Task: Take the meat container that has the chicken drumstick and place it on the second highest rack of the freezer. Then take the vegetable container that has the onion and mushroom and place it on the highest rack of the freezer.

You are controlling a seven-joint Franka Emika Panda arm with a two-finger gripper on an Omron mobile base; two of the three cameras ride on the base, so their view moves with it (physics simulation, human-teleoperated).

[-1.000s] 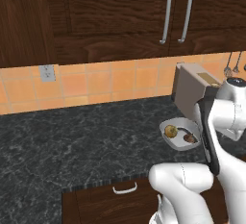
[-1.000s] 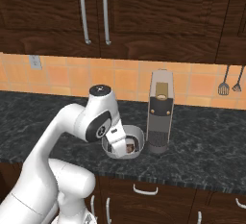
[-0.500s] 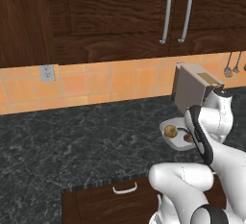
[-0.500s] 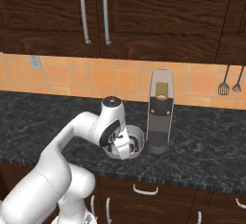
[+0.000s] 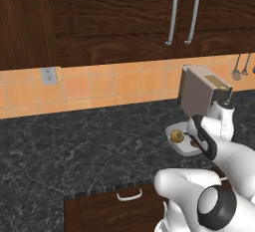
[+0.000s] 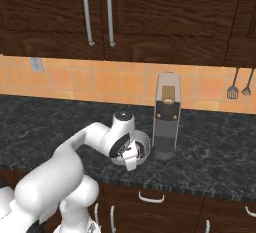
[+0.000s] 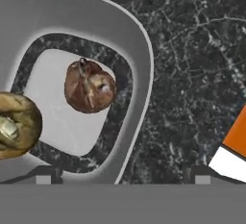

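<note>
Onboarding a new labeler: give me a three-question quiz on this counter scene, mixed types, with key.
1. True or false: the end effector is shut on the container's rim.
2. Multiple choice: what stands right beside the grey container in the right base view? A) a toaster B) a tall coffee machine C) a kettle
3. Fill in: in the hand view, the container holds a brown mushroom and a yellowish ____.

Key
1. False: its fingertips stand wide apart, one over the container, the other over the dark counter.
2. B
3. onion
</note>
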